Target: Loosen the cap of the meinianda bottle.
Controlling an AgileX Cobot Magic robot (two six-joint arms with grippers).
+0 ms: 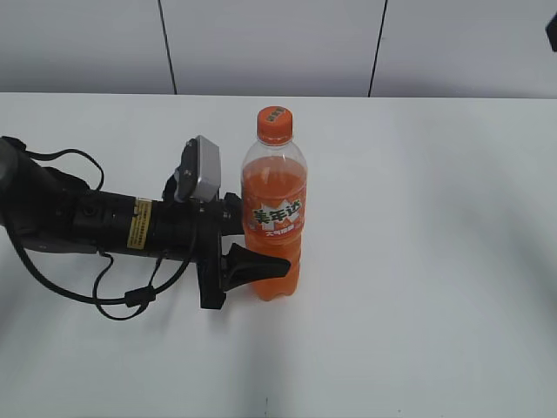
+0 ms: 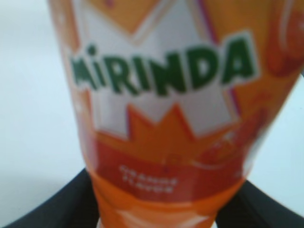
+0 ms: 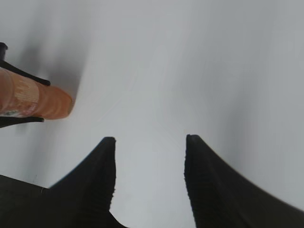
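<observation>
Bottle (image 1: 273, 213) upright on the white table (image 1: 435, 261), cap (image 1: 274, 124) on. Left gripper (image 1: 248, 248) clamps the lower body, a finger at each side, bracing it. Right gripper (image 3: 149, 156), seen only in its wrist view, has jaws apart, empty, over bare table. Step in hand: bracing done; next, the right gripper must reach the cap, close and twist
</observation>
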